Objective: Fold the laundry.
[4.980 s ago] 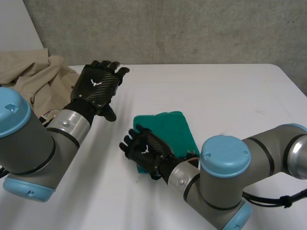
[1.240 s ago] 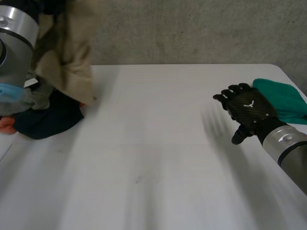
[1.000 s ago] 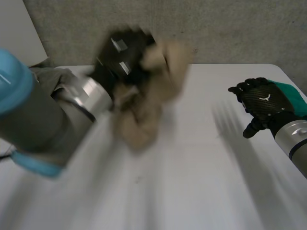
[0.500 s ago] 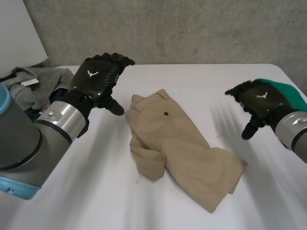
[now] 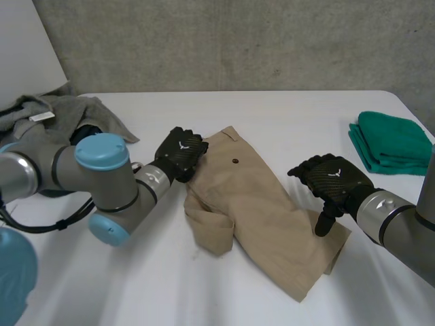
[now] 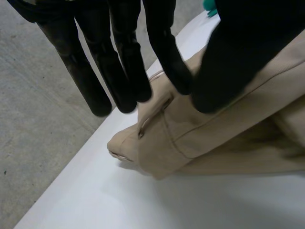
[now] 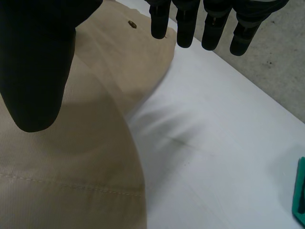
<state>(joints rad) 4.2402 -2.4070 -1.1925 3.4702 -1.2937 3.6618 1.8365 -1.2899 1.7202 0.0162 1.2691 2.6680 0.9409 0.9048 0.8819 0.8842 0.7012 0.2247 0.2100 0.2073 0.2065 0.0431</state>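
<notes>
Beige shorts (image 5: 265,204) touched at the waistband by the partly curled left hand (image 5: 180,149).

White table (image 5: 285,122), grey concrete wall (image 5: 238,41) behind, white panel (image 5: 24,47) at left

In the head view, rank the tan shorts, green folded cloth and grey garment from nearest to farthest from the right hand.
1. tan shorts, under the right hand.
2. green folded cloth, farther right.
3. grey garment, far left.
</notes>
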